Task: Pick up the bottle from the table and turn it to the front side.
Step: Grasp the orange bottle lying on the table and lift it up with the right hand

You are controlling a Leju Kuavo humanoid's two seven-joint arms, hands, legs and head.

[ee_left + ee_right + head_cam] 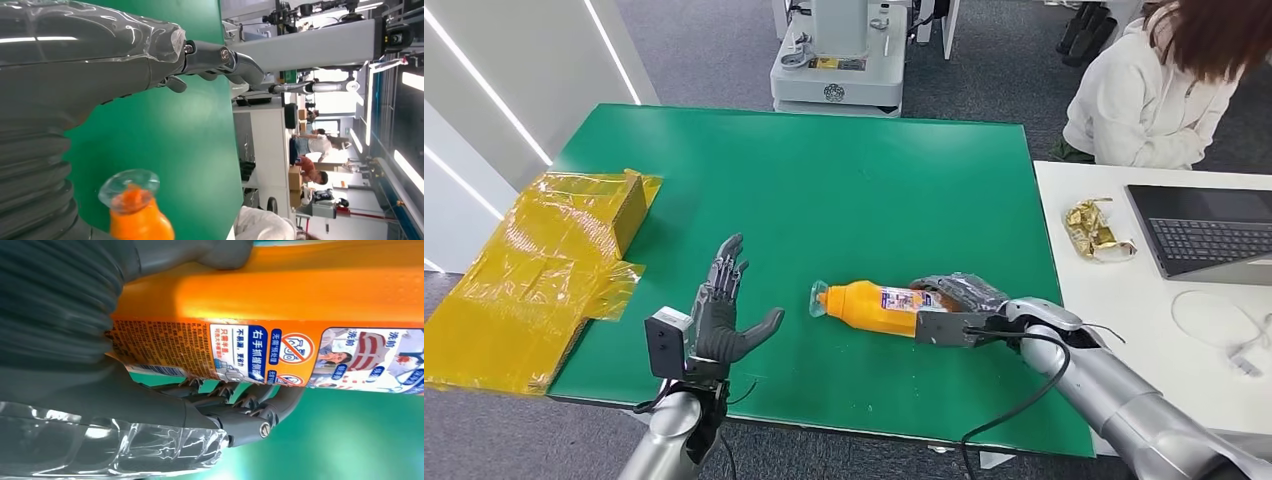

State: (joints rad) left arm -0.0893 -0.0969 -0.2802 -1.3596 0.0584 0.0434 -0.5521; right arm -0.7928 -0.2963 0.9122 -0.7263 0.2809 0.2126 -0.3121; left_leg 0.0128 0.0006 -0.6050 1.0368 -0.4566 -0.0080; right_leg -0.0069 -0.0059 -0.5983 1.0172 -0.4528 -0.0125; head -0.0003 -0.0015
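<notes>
At the left edge of the green desk (824, 180) lies a yellow film-wrapped carton (544, 270), well clear of the work. Next comes the left robot hand (724, 315), raised well above the desk with its fingers spread wide and nothing in it.

Right of it, near the middle of the desk towards the front edge, the orange detergent bottle (874, 305) lies on its side, its clear-capped neck pointing at the left robot hand. The right robot hand (959, 310) is wrapped around the base end of the bottle, fingers curled under and thumb over.

The bottle looks like a stiff plastic one, opaque, probably fairly full and so moderately heavy. Its glossy skin and smooth label could slip in a turn, so the broad labelled body is the safer place to hold, not the narrow neck or the thin cap.

The head view gives the layout and shows the bottle apparently resting on the desk. The left wrist view adds the clear cap (129, 184) end-on. The right wrist view alone shows the grasp closely: fingers (235, 400) under the printed label (260, 352), with fine print and pictograms facing the camera.

Far right, a person in white sits at a white table with a laptop (1204, 235).
</notes>
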